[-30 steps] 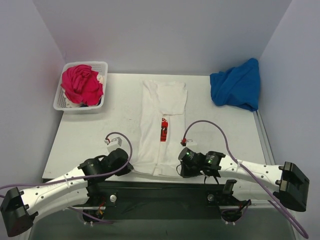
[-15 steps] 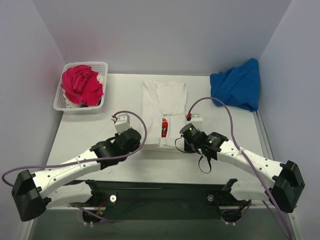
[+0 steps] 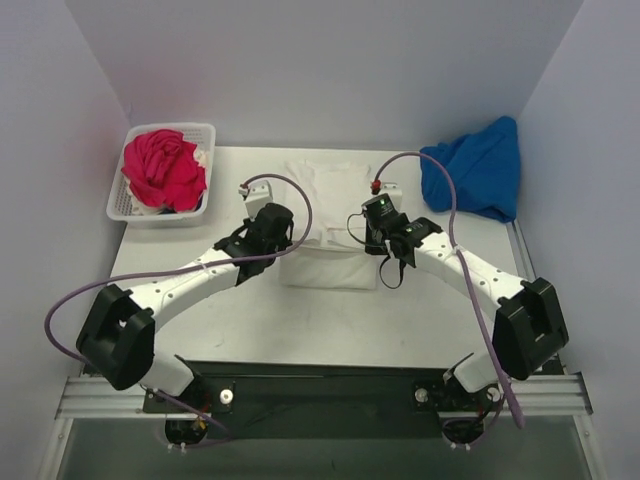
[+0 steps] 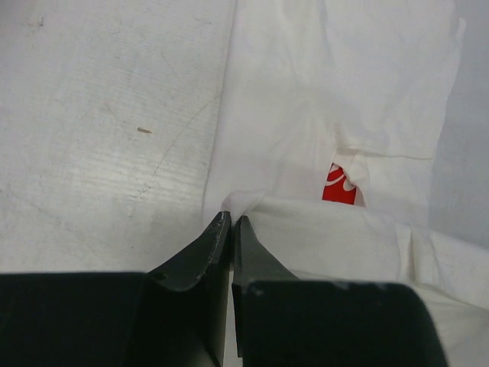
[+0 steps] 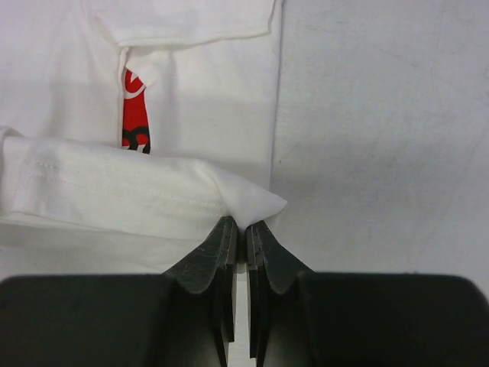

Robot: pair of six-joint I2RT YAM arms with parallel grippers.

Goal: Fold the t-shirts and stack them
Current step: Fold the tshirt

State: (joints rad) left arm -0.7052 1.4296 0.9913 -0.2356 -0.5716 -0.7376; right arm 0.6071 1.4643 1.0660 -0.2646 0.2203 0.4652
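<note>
White cloth, mid-fold. White t-shirt (image 3: 330, 270) lies flat at the middle of the counter (image 3: 180, 270), collar end away from the arm bases. Its near half is lifted and doubled over toward the collar.

- Left fingers (image 4: 205, 248): pressed together, pinching the left corner of the raised hem. A small peak of cloth shows just past the tips.
- Right fingers (image 5: 210, 258): pressed together, pinching the right corner in the same way.
- Red print (image 5: 135, 115): a strip of it shows just beyond the carried hem, so it is only partly covered.
- Blue t-shirt (image 3: 473, 168): bunched, well apart from the white t-shirt, off its right shoulder and not yet folded.
- Magenta t-shirt (image 3: 163, 168): heaped in the basket (image 3: 120, 205), well apart off the white t-shirt's left shoulder.

Judgement on the step: this looks like the lengthwise half-fold, hem to shoulders.

To do it well:
- Both corners should travel level and at the same pace, so the hem lands square to the white t-shirt's side edges rather than skewed.
- Light tension across the hem would stop the middle from sagging into a crease.
- The carry should stay low, so the lower layer is not dragged or rucked.
- The hem should be laid near the collar line, with the print fully covered.
- The fingers should part only once the cloth rests on the layer beneath.

Risk: each pinch is shallow and right at a corner, so a sharp pull could slip the cloth out.
</note>
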